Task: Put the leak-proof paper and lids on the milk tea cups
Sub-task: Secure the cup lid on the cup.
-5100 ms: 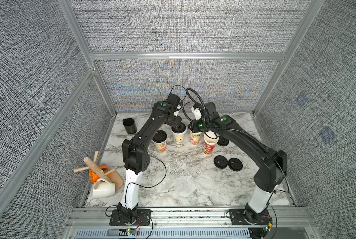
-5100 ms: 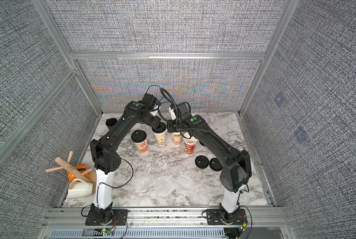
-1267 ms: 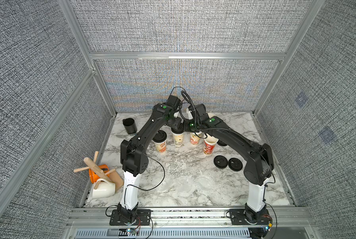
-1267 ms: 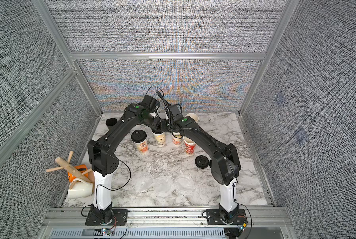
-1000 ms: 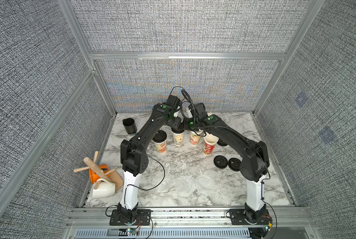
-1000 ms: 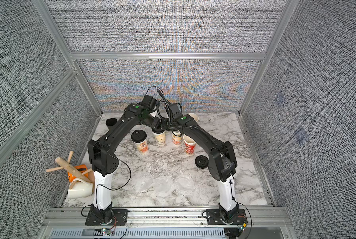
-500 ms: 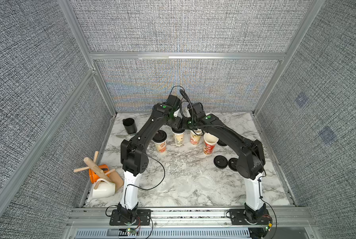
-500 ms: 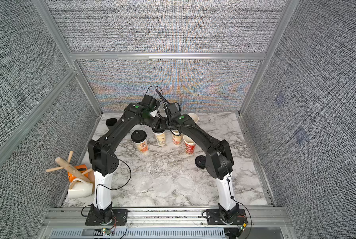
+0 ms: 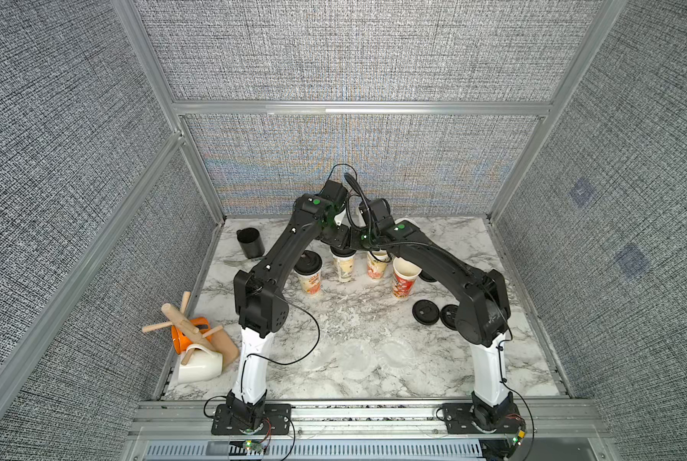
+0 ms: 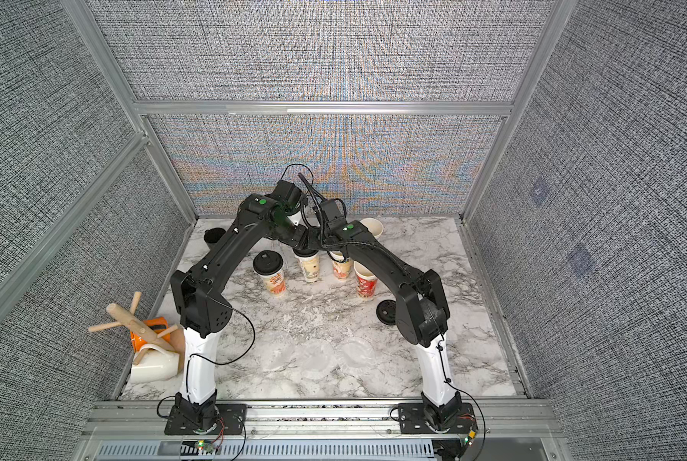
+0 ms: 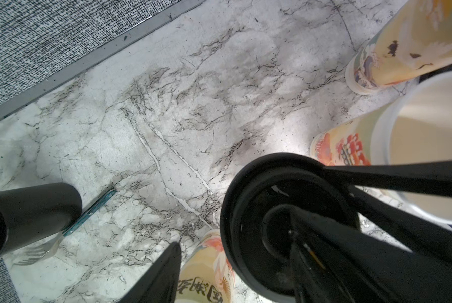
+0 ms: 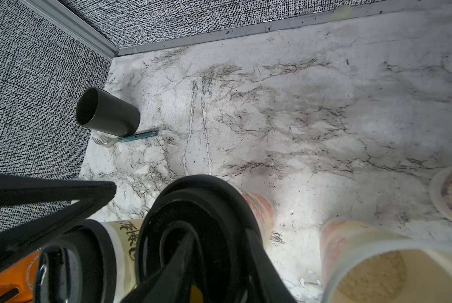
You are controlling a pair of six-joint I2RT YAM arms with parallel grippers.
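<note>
At the lower left in both top views a tipped wooden rack (image 9: 182, 325) lies with an orange cup (image 9: 182, 341) and a white mug (image 9: 200, 365); above them, at the upper left corner of the desk (image 9: 433, 379), a black cup (image 9: 250, 242) stands with a fork (image 9: 236, 262) just beside it; the milk tea cups (image 9: 311, 279) stand in a row across the middle, the leftmost under a black lid (image 9: 309, 261); both arms meet over the second cup (image 9: 344, 269), which also wears a lid (image 11: 235, 204); the left hand (image 9: 338, 240) is spread wide, one finger (image 11: 164, 270) beside that cup and clear of it, gripping nothing; the right hand (image 9: 356, 242) has its fingers close together over that lid, and I cannot tell whether it pinches the rim; the leak-proof paper (image 9: 395, 351) lies flat on the bare desk at the lower middle, well apart from the cups; three loose lids (image 9: 427, 311) rest right of the row.
</note>
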